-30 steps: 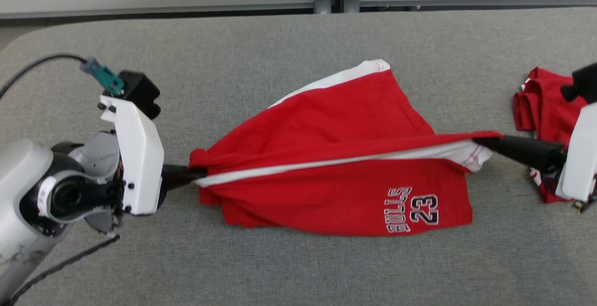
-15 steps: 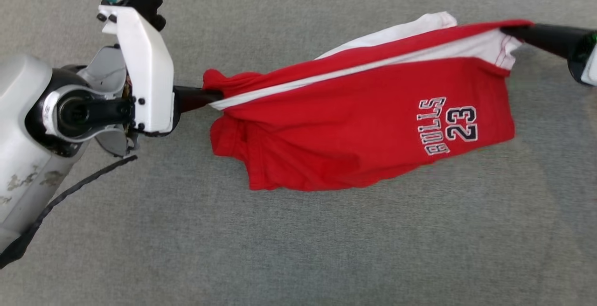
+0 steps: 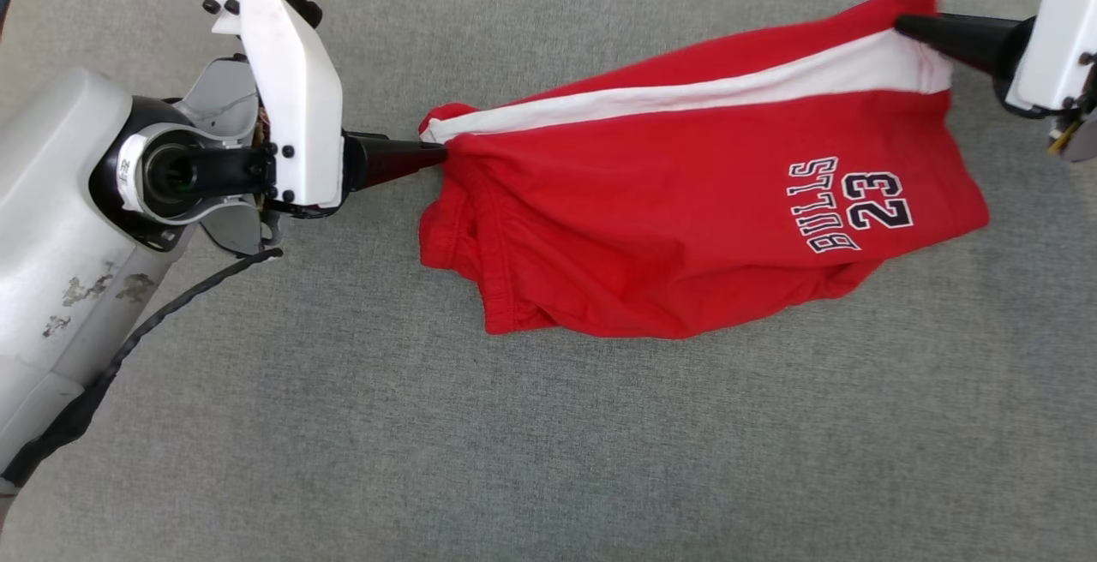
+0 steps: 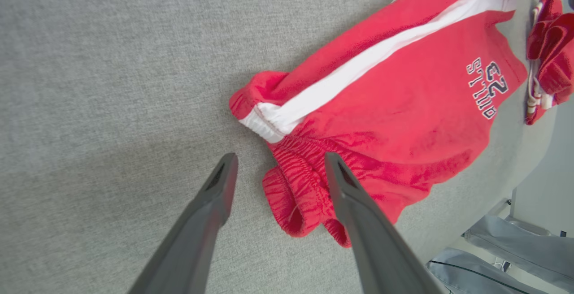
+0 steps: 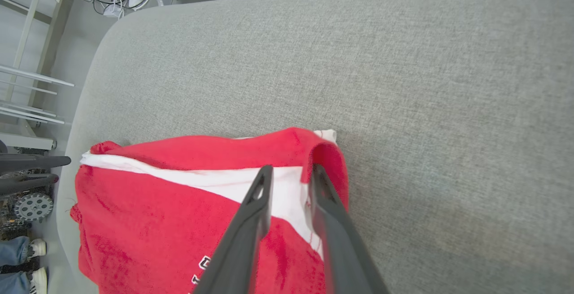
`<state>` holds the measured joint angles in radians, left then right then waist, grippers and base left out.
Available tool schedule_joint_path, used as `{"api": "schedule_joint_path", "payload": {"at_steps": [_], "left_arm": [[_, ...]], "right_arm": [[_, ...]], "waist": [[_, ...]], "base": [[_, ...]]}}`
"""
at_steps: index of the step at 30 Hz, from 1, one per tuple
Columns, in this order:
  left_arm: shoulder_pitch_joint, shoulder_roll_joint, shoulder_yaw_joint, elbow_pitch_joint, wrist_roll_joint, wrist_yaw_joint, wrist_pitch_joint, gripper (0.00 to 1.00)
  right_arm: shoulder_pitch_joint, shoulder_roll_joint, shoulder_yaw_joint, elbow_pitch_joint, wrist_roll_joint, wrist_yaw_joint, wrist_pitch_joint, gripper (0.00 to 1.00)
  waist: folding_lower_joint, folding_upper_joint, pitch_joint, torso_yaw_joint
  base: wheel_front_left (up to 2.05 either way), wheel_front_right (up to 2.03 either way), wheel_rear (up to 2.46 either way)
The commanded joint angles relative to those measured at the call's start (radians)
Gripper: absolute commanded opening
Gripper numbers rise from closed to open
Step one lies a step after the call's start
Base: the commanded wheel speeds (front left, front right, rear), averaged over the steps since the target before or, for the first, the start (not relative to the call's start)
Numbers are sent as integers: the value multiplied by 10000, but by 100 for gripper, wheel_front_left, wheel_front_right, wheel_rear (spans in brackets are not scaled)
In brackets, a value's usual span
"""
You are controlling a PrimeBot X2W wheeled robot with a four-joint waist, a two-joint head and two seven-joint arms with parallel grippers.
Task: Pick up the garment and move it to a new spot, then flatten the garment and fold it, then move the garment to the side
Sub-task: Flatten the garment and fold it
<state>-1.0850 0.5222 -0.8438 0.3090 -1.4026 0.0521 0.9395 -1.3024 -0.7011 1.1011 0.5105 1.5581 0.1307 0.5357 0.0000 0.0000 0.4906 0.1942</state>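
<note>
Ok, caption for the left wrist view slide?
Open left gripper poised at the elastic waistband of red shorts with a white side stripe, on a grey fabric-covered table.

Left claw [image 4: 280, 156] spread wide, right claw [image 5: 291, 167] about half open.

Bright even light from above, soft shadow under the garment [image 3: 686, 228], wrist views curved at edges

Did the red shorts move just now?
Yes. A flap of the red shorts lay spread farther out on the grey table; now the upper layer has been drawn out over it, away from the robot. The camera shifted, so sideways travel is unclear.
</note>
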Motion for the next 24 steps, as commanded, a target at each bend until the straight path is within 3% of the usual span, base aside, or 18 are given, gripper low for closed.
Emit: {"api": "schedule_joint_path", "payload": {"at_steps": [1, 6, 9, 14, 20, 24], "left_arm": [[-4, 57, 40, 43, 55, -72, -51, 100], [341, 424, 98, 55, 174, -363, -323, 100], [602, 703, 205, -86, 523, -549, -1068, 100], [1394, 899, 603, -246, 1387, -662, -3410, 100], [2741, 861, 1021, -472, 2521, -184, -6628, 100], [3717, 811, 1123, -878, 3313, 251, -8539, 100]], "right_arm": [[156, 20, -30, 6, -2, 5, -111, 100], [652, 47, -151, -320, -90, 5, -980, 100], [1074, 75, -325, -667, -220, 5, -1963, 100], [1948, 95, -537, -1094, -742, 5, -4218, 100], [3133, 89, -677, -961, -1287, 5, -6758, 100], [3805, 271, -722, -441, -1504, 5, -7669, 100]], "waist": [[0, 0, -181, -83], [0, 0, -940, -299], [0, 0, -1427, -440], [0, 0, -2138, -524], [0, 0, -2731, -392], [0, 0, -2955, -227]], "base": [[0, 0, 0], [0, 0, 0], [0, 0, 0], [0, 0, 0], [0, 0, 0], [0, 0, 0]]}}
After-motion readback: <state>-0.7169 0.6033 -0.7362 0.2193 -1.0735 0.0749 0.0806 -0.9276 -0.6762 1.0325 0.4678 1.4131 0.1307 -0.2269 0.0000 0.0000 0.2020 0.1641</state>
